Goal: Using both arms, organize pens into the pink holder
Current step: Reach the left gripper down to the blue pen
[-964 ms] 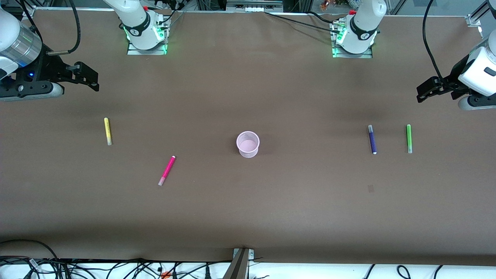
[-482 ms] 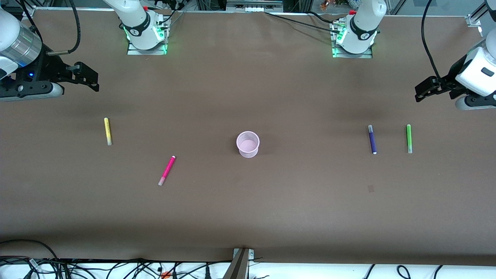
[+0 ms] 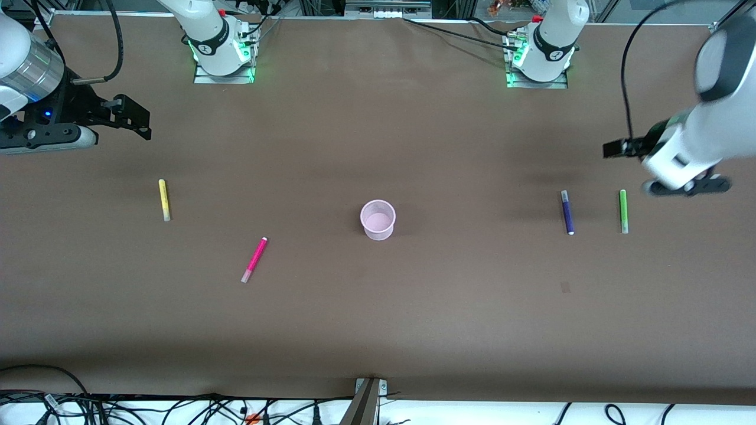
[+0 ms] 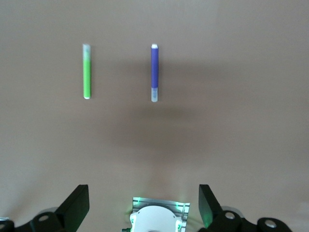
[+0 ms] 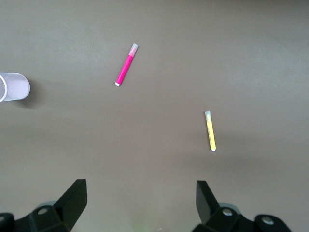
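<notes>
Front view: the items below go from the right arm's end of the table to the left arm's end.
Right gripper (image 3: 133,118): it hangs high over the table edge at its own end, the arm waits; in the right wrist view the fingers (image 5: 72,198) stand wide apart with nothing between them.
Yellow pen (image 3: 163,199): it lies flat on the table (image 3: 378,319), under no gripper.
Pink pen (image 3: 254,259): it lies aslant, nearer to the front camera than the yellow pen, between that pen and the holder.
Holder (image 3: 377,219): it stands upright in the middle of the table, with no pen in it as far as I can see.
Purple pen (image 3: 567,212): it lies flat, just beside the green pen, on the holder's side of it.
Green pen (image 3: 622,211): it lies parallel to the purple pen, closest to the left arm's end.
Left gripper (image 3: 617,147): it is in the air over the table near the green pen; the left wrist view shows its fingers (image 4: 77,205) apart and empty.
Step in hand: I judge that the left arm goes for the green or the purple pen; none is gripped yet.
How to do it well: centre one pen between the fingers, turn them across its length, go down straight and grip the middle, without touching the neighbour pen.
Writing: I can read no brand or label.
</notes>
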Controlling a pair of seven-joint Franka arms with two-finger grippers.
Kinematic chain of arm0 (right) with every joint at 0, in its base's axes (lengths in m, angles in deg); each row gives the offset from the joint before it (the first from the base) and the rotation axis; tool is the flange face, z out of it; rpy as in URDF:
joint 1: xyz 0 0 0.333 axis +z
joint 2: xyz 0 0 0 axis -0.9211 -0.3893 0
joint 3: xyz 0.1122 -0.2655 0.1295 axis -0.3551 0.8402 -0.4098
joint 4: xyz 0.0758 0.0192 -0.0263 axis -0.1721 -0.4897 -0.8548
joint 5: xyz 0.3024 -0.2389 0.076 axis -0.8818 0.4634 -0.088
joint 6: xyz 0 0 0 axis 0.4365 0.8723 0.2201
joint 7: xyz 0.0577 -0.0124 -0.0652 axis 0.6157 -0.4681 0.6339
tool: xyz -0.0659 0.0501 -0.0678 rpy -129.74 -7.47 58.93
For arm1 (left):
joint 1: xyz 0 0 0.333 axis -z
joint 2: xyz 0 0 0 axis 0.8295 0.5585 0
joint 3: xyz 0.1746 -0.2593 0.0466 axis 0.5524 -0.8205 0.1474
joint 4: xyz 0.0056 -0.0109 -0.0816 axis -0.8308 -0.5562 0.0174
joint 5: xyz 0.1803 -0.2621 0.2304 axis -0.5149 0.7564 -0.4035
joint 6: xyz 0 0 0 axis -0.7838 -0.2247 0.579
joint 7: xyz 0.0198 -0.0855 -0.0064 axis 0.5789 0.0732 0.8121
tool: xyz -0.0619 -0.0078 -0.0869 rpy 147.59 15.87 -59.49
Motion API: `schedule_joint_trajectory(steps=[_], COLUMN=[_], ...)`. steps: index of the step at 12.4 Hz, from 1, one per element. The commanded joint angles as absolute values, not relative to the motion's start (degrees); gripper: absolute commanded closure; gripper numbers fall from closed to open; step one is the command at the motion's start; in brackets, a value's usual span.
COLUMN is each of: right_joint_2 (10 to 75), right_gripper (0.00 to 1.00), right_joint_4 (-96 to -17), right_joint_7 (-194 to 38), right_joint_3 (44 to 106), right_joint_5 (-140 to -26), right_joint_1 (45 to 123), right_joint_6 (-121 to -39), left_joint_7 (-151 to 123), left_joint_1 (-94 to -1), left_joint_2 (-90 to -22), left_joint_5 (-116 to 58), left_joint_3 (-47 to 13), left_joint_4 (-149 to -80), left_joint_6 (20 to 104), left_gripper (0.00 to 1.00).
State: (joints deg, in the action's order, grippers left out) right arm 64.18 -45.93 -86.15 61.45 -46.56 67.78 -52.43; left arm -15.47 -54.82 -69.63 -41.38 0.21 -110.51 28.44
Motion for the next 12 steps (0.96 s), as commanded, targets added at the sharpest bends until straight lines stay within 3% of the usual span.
schedule_joint_trajectory(steps=[1, 3, 5, 9, 12], right_joint_2=[64.31, 64.22, 63.00, 63.08, 63.87], right_gripper=[0.00, 0.00, 0.00, 0.00, 0.00], right_joint_4=[-45.50, -45.50, -45.41, -45.41, -45.41], right_joint_7=[-86.30, -86.04, -85.86, -86.04, -86.12], right_joint_3=[61.13, 61.13, 61.22, 61.22, 61.39], right_joint_5=[-47.21, -47.21, -47.21, -47.21, -49.32], right_joint_1=[67.96, 67.97, 67.97, 67.97, 67.97], right_joint_6=[-52.79, -54.19, -58.92, -59.04, -58.86], left_joint_7=[-22.94, -28.67, -29.13, -29.22, -29.31], left_joint_1=[-57.62, -58.60, -58.60, -58.60, -59.47], left_joint_2=[-61.95, -58.25, -57.53, -54.74, -51.30], left_joint_5=[-40.54, -40.10, -40.10, -40.62, -40.80], left_joint_3=[0.22, 0.22, 0.13, 0.13, 0.13], left_joint_4=[-109.97, -110.24, -115.49, -126.49, -127.29], left_joint_6=[37.27, 44.32, 52.22, 73.05, 75.29], left_gripper=[0.00, 0.00, 0.00, 0.00, 0.00])
